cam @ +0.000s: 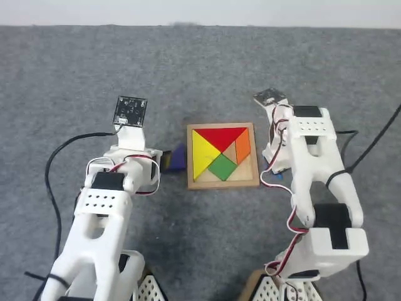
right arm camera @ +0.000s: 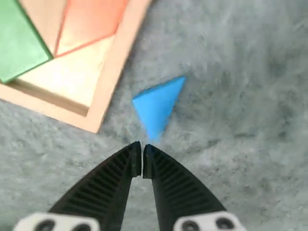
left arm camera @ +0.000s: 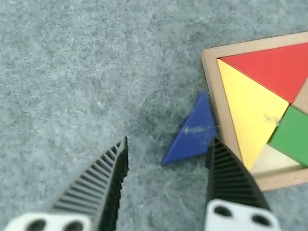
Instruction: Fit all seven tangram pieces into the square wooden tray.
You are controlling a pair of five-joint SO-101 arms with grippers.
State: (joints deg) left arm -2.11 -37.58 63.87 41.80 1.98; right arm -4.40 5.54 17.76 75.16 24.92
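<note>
Tray (cam: 222,184) holds red triangle (cam: 219,136), yellow triangle (cam: 202,155), green square (cam: 222,167), orange piece (cam: 243,149) (bare wood showing). Left gripper (left arm camera: 168,142) wide, dark blue triangle (left arm camera: 192,132) between fingers. Right gripper (right arm camera: 142,145) closed, empty; light blue triangle (right arm camera: 158,105) just past tips.

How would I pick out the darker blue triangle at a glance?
Find the square wooden tray in the middle of the grey table. Just outside its edge nearest the yellow piece lies the dark blue triangle; the other loose triangle, across the tray, is lighter blue.
</note>
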